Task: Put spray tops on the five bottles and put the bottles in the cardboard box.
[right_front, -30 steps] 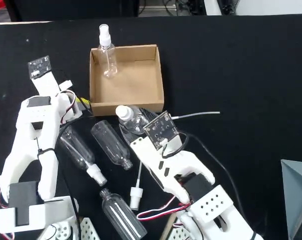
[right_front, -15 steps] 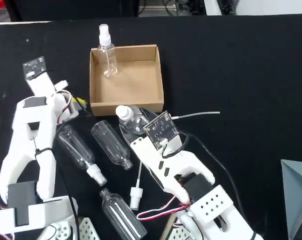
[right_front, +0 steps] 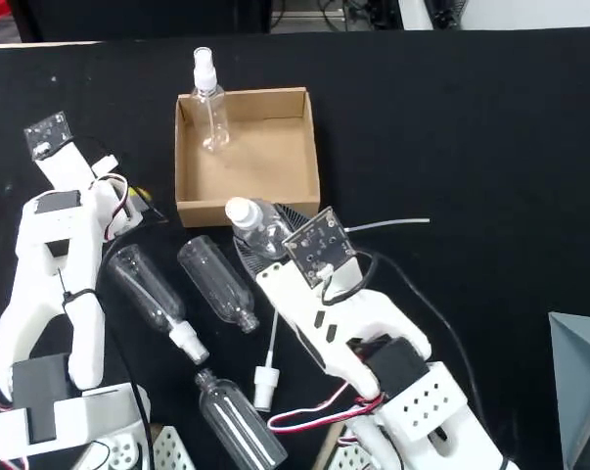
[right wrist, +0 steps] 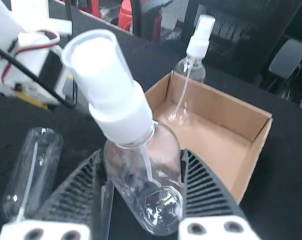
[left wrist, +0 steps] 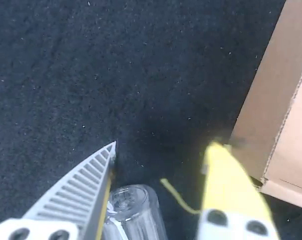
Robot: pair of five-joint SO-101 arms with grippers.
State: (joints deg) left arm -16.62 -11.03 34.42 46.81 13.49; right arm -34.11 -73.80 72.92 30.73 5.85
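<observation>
My right gripper (right_front: 268, 233) is shut on a clear bottle (right wrist: 140, 175) with a white spray top (right wrist: 108, 85), held tilted just in front of the cardboard box (right_front: 248, 152). One capped bottle (right_front: 208, 103) stands in the box's far left corner. My left gripper (left wrist: 163, 150) hangs open left of the box, over the base of a lying bottle (left wrist: 133, 210). That bottle (right_front: 150, 289) lies with a spray top on. An uncapped bottle (right_front: 216, 282) lies beside it, and a third bottle (right_front: 238, 421) lies near the front edge. A loose spray top (right_front: 266, 377) rests to the right of them.
A grey object (right_front: 578, 382) stands at the table's right edge. A thin white tube (right_front: 387, 225) lies right of my right gripper. The black table (right_front: 471, 127) stretches bare to the right of the box.
My left arm has swung left, away from the box's front left corner. My right gripper has risen slightly with its bottle.
</observation>
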